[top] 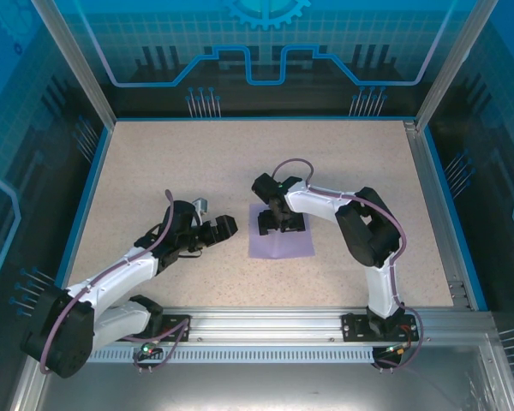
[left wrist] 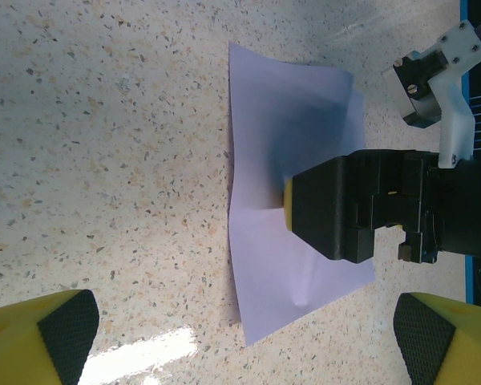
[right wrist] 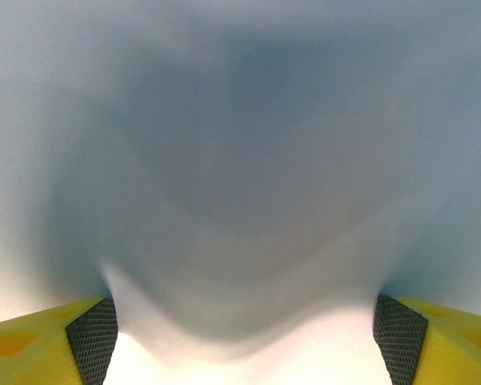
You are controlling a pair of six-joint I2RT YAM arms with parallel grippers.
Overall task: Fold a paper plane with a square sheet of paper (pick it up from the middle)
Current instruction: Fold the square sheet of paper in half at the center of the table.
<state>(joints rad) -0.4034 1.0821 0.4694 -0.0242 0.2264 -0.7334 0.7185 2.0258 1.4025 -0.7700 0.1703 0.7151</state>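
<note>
The left arm [top: 111, 278] and right arm [top: 321, 204] had white shells between bulky black joints, and a dusky purple cable [top: 397, 235] ran along each. Their bases [top: 373, 325] were black. The left gripper [left wrist: 244, 337] had yellow fingers [left wrist: 32, 341] tipped with black cross-hatched pads [left wrist: 68, 329]; the right gripper [right wrist: 240, 329] matched. A white bracket [left wrist: 449, 72] with dark screws sat on the right wrist.

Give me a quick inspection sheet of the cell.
Surface: speckled beige table.
Job's things: square sheet of paper mid-table, humped under the right gripper; not a plane yet.
Clutter: nothing seen.
Grippers: right gripper on the sheet's middle, jaws wide; left gripper open, hovering left of it.
Cables: purple cable along each arm, off the paper.
Surroundings: blue printed walls, aluminium rail at near edge.
</note>
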